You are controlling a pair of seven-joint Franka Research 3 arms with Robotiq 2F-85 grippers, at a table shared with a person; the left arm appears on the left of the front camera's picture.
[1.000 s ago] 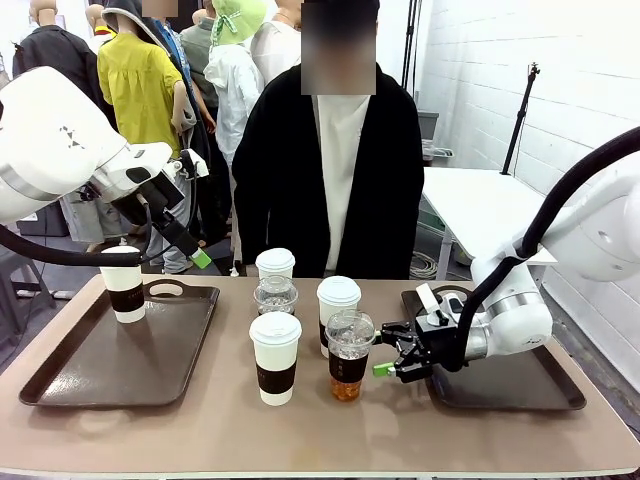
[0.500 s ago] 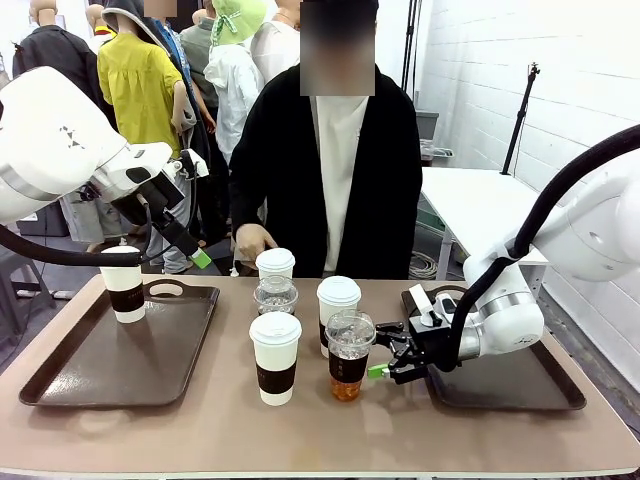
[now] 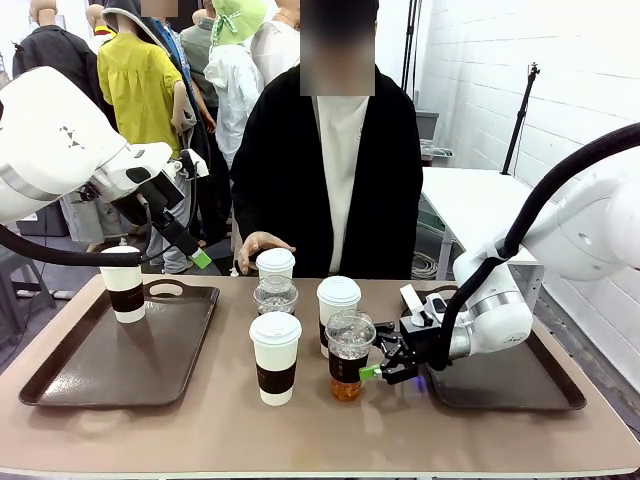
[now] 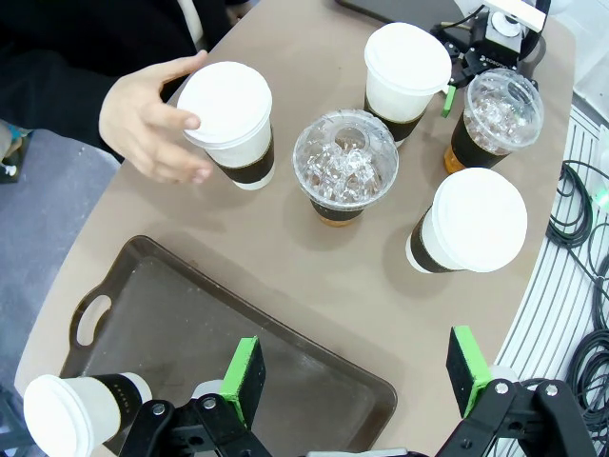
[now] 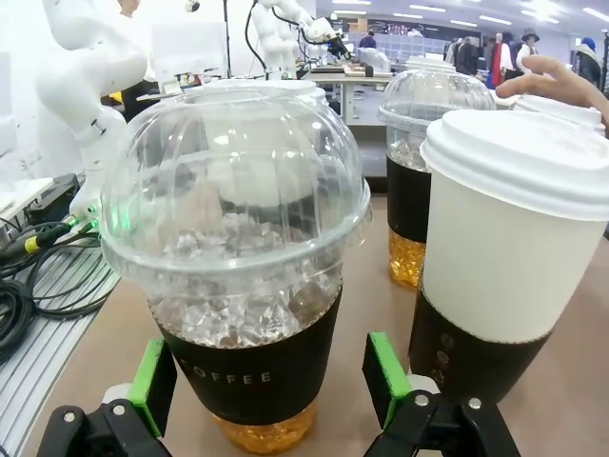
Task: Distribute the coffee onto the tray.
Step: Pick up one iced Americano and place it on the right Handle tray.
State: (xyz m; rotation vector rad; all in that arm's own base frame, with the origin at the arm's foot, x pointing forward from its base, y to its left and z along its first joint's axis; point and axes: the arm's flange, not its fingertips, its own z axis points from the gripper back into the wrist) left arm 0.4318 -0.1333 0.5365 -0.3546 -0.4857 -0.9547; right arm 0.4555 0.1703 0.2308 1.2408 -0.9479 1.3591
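Observation:
Five coffee cups stand mid-table: white sleeved paper cups at the front [image 3: 275, 357], middle [image 3: 338, 305] and back [image 3: 275, 265], plus two clear dome-lidded iced cups, one behind [image 3: 275, 295] and one in front [image 3: 350, 355]. Another white cup [image 3: 124, 284] stands on the left tray [image 3: 70, 385]. My right gripper [image 3: 378, 362] is open and low, its green pads [image 5: 152, 386] on either side of the front iced cup [image 5: 238, 286], apart from it. My left gripper [image 4: 355, 373] hangs open and empty above the left tray [image 4: 171, 314].
A second brown tray [image 3: 500, 385] lies at the right, under my right arm. A person in a black jacket stands at the far edge, one hand [image 3: 255, 243] open beside the back white cup [image 4: 228, 119]. Cables [image 4: 580, 209] hang off the table's side.
My right gripper has slid left along the table until its pads flank the front iced cup. The person's hand has come forward to the back white cup. The left arm is still.

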